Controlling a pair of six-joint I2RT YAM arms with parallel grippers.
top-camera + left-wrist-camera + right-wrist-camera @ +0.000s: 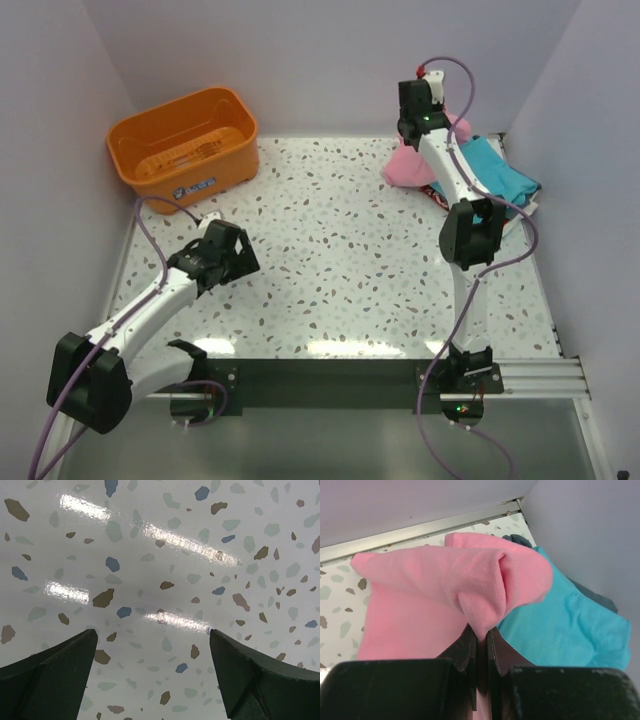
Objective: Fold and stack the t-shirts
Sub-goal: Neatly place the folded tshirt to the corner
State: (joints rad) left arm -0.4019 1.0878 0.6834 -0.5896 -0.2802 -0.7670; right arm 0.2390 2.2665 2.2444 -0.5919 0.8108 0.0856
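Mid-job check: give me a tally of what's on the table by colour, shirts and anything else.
pink t-shirt: 1
teal t-shirt: 1
orange basket: 1
Total: 3, plus red and white cloth edges under the teal one, too hidden to count.

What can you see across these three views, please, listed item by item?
pink soft cloth t-shirt: one, pink, far right corner.
turquoise folded cloth t-shirt: one, turquoise, beside the pink one.
red and white cloth edge: one, beneath that pile.
orange plastic basket: one, orange, far left corner.
speckled terrazzo table: one, white, underneath everything.
left arm: one, black-and-white, near left, jaws open.
right arm: one, black-and-white, far right, jaws shut on the pink t-shirt.
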